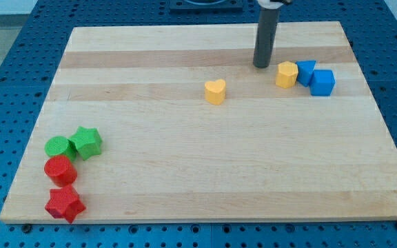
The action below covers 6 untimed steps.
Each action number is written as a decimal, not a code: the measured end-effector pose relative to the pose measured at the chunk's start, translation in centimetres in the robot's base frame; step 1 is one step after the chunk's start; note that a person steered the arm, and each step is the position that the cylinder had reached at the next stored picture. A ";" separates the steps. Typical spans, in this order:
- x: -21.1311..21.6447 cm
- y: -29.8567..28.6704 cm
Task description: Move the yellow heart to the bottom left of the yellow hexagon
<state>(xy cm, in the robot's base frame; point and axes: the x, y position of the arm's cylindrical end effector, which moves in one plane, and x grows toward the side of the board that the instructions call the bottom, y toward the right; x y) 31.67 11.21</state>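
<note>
Nearest the view's bottom, at the wooden board's (205, 179) left corner, sits a red star (65, 204); just above it, touching or nearly so, is a red cylinder (60, 170); above that lie a green block (59, 147) of rounded shape and a green star (87, 142), side by side and touching; this cluster is well apart from everything else. Near the middle of the board, toward the view's top, the yellow heart (215, 91) stands alone, touching nothing; it lies to the view's left of the yellow hexagon (287, 74) and slightly lower, with bare wood between them. The yellow hexagon touches a blue block (306, 70) on its right; a blue cube (322, 83) sits just beside that one, lower and further right. I have no jaws to open or close, only a straight dark rod; my tip (262, 66) rests on the board just to the view's left of the yellow hexagon, near it but apart; it holds nothing and touches no block; the yellow heart is well to its lower left.
</note>
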 end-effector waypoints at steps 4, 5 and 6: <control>3.9 -19.7; 10.7 -16.6; 10.2 -16.1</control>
<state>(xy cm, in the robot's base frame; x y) 41.91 -4.87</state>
